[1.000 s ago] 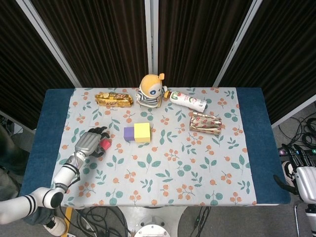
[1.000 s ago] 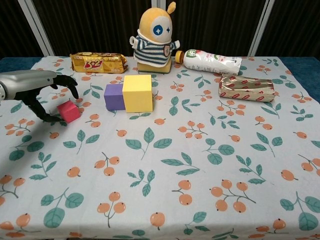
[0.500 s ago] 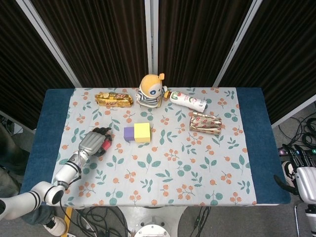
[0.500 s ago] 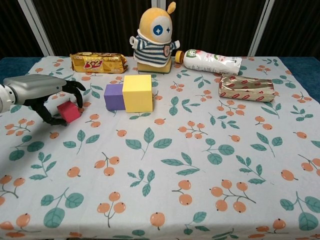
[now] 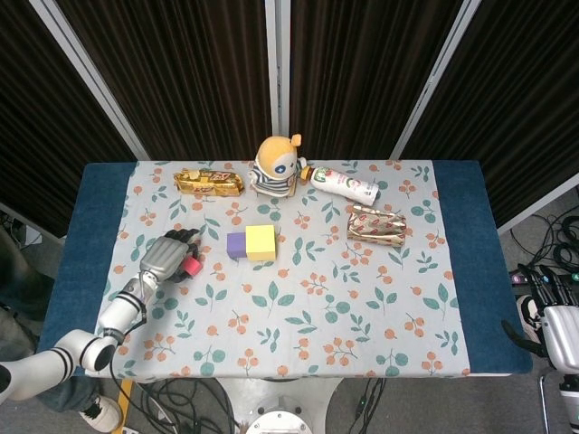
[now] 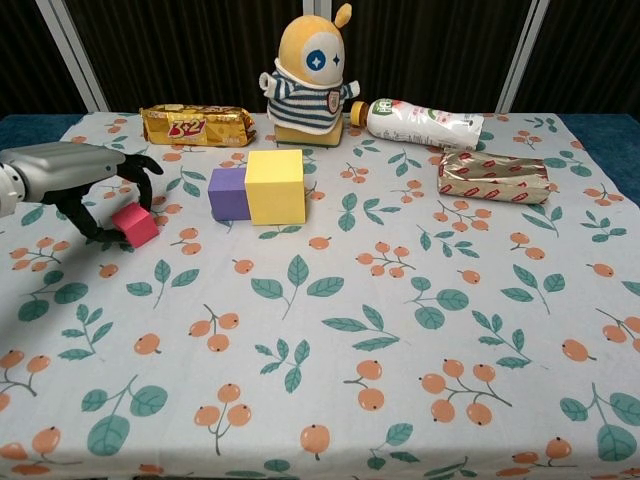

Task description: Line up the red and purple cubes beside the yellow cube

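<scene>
So the purple cube (image 6: 227, 192) is already snug against the left side of the yellow cube (image 6: 275, 186) near the upper middle of the frame, touching it, which makes sense since that's the row I'm building. The red cube (image 6: 135, 224) is the leftover, sitting at the left edge of the flowery tablecloth (image 6: 400, 330), well apart from those two. My left hand (image 6: 75, 180) is curled over it, dark fingers (image 6: 143, 172) draped around its top and thumb on the near side, so I'm grasping it I think, though it looks like it's resting on the cloth. My right hand (image 5: 561, 336) sits at the lower right corner in the head view, and I can't tell whether it's clenched.
</scene>
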